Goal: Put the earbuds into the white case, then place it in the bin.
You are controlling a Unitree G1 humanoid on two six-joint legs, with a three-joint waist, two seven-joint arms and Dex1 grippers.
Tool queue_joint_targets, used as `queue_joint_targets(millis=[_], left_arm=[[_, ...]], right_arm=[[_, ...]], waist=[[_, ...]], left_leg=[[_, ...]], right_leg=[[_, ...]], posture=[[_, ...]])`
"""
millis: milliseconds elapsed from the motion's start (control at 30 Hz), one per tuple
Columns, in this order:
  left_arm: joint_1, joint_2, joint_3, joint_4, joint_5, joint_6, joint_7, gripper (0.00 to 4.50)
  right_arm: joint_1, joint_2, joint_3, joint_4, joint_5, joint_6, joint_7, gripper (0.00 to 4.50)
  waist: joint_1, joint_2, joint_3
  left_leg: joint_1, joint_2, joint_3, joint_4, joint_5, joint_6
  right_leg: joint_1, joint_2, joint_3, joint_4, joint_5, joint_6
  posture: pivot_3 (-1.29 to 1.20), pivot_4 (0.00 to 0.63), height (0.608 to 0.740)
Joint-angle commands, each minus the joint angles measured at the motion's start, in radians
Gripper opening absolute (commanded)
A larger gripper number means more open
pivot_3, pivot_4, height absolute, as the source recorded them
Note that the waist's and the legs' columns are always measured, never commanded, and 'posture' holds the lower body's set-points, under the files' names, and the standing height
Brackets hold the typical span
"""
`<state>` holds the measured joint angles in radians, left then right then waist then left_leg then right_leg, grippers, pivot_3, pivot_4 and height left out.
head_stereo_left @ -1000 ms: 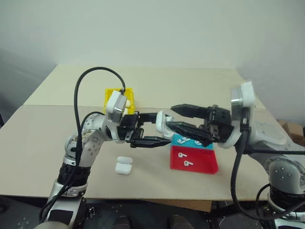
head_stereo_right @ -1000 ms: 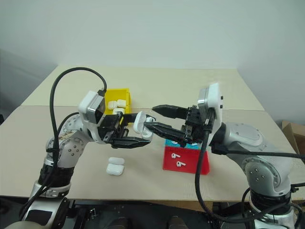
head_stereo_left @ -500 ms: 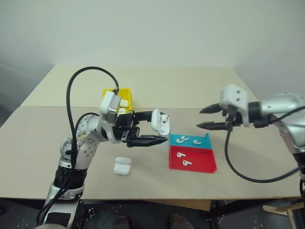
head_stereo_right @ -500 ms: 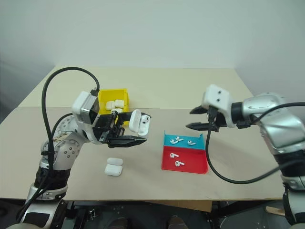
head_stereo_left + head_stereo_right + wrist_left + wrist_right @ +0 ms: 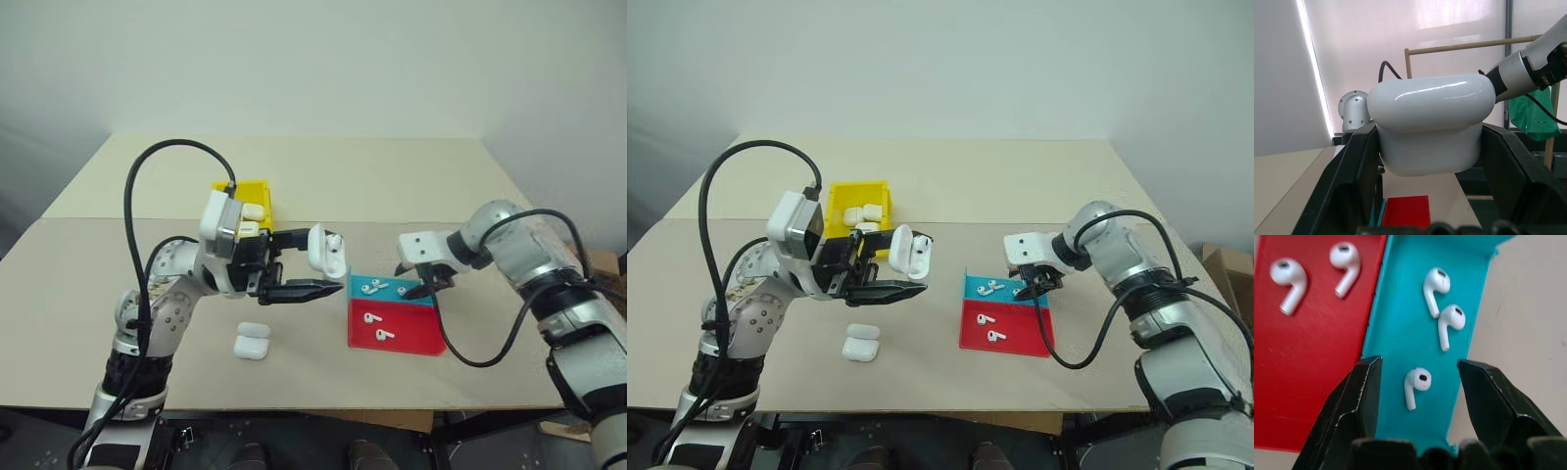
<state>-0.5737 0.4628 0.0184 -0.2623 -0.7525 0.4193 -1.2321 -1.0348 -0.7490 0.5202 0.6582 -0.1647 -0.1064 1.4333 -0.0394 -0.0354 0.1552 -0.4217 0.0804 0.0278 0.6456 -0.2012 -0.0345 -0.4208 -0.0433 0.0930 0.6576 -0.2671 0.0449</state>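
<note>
My right claw point(image 5: 1415, 382) hangs spread over a tiny, slick, featherlight earbud point(image 5: 1416, 384) in the teal tray point(image 5: 1400, 308); I'd pinch its bulb gently, while the left claw point(image 5: 312, 264) clamps the open case point(image 5: 327, 252).

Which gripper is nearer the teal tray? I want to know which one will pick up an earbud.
Right. The right gripper hangs open just over the teal tray, straddling one earbud. The left gripper holds the white case off to the side.
</note>
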Motion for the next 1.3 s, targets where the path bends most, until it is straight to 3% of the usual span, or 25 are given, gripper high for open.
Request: queue_joint_targets(millis=[33,433,533,700,967,1067,1300], left_arm=[[0.005,0.005,0.019,-0.050,-0.034,-0.001,0.017,2.81],[0.023,0.021,0.020,-0.072,-0.043,-0.008,0.039,2.81],[0.025,0.024,0.019,-0.075,-0.044,-0.009,0.042,2.81],[0.028,0.028,0.019,-0.073,-0.045,-0.011,0.041,2.81],[0.025,0.027,0.015,-0.066,-0.043,-0.014,0.039,2.81],[0.022,0.023,0.011,-0.060,-0.042,-0.014,0.038,2.81],[0.003,0.013,0.002,-0.039,-0.044,-0.014,0.026,2.81]], right_arm=[[-0.047,0.021,-0.004,0.096,-0.061,-0.074,-0.026,2.91],[-0.083,0.094,-0.024,0.260,-0.120,-0.153,-0.053,2.91],[-0.080,0.098,-0.030,0.265,-0.131,-0.162,-0.049,2.31],[-0.073,0.101,-0.036,0.259,-0.137,-0.161,-0.039,0.63],[-0.059,0.099,-0.046,0.247,-0.141,-0.153,-0.043,0.61],[-0.057,0.079,-0.113,0.187,-0.070,-0.087,-0.020,0.61],[0.091,0.008,-0.423,-0.305,0.307,0.406,0.035,0.61]], waist=[[-0.001,0.000,0.000],[-0.006,0.000,0.000],[-0.006,0.000,0.000],[-0.005,0.000,0.000],[-0.005,0.000,0.000],[-0.004,0.000,0.000],[0.004,0.002,0.001]], left_leg=[[0.000,0.000,0.000,0.000,0.000,0.000],[0.002,0.000,0.000,0.000,0.000,0.000],[0.003,0.000,0.000,0.000,0.000,0.000],[0.002,0.000,0.000,0.000,0.000,0.000],[0.003,0.000,0.000,0.000,0.000,0.000],[0.003,0.000,0.000,0.000,0.000,0.000],[0.001,0.000,0.000,0.000,0.000,0.000]], right_leg=[[0.000,0.000,0.000,0.000,0.000,0.000],[0.002,0.000,0.000,0.002,0.000,0.000],[0.002,0.000,0.000,0.002,0.000,0.000],[0.002,0.000,0.000,0.002,0.000,0.000],[0.002,0.000,0.000,0.002,0.000,0.000],[0.002,0.000,0.000,0.002,0.000,0.000],[0.001,0.000,0.000,0.002,0.000,0.000]], posture=[[0.00,0.150,0.740],[0.00,0.150,0.740],[0.00,0.150,0.740],[0.00,0.150,0.740],[0.00,0.150,0.740],[0.00,0.150,0.740],[0.00,0.150,0.740]])
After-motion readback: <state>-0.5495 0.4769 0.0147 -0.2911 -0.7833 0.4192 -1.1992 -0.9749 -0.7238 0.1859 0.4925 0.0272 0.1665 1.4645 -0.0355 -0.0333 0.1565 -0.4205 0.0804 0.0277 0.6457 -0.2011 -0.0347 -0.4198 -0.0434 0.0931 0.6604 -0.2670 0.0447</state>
